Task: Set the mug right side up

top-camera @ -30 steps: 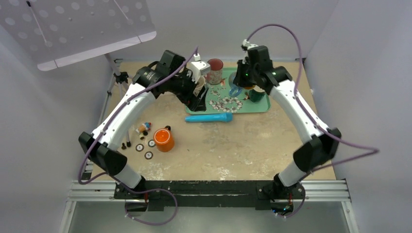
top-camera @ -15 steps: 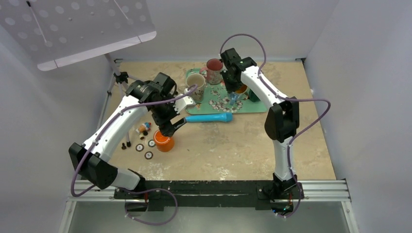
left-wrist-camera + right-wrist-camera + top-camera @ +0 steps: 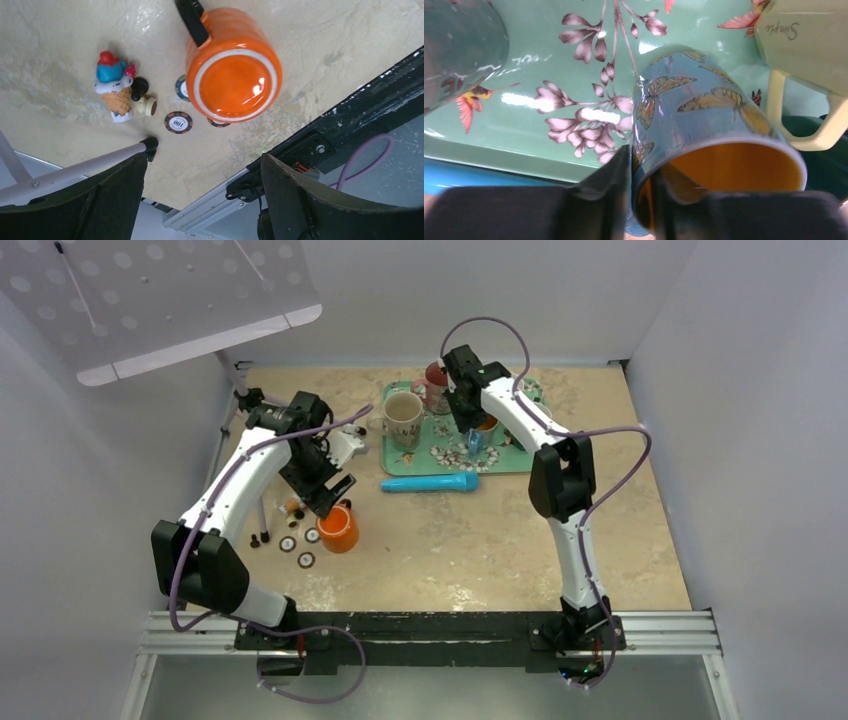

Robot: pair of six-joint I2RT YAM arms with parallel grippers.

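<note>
An orange mug (image 3: pixel 338 528) with a black handle stands upside down on the table at the left, its glossy base (image 3: pixel 232 80) facing up. My left gripper (image 3: pixel 328 492) hangs just above and behind it, open (image 3: pixel 202 165), with nothing between its fingers. On the floral tray, a blue butterfly mug (image 3: pixel 704 115) with an orange inside stands upright, mouth up. My right gripper (image 3: pixel 639 165) is shut on its rim, one finger inside and one outside; from above it sits over that mug (image 3: pixel 474 439).
The green tray (image 3: pixel 520 455) also holds a cream mug (image 3: pixel 403 412), a red mug (image 3: pixel 437 380) and a dark green one. A turquoise cylinder (image 3: pixel 430 483) lies in front of it. An ice-cream toy (image 3: pixel 114 87), poker chips (image 3: pixel 178 122) and a tripod leg (image 3: pixel 75 170) crowd the orange mug.
My left arm has swung from the tray's left end forward to above the orange mug. My right arm has shifted left over the tray, onto the blue mug.
</note>
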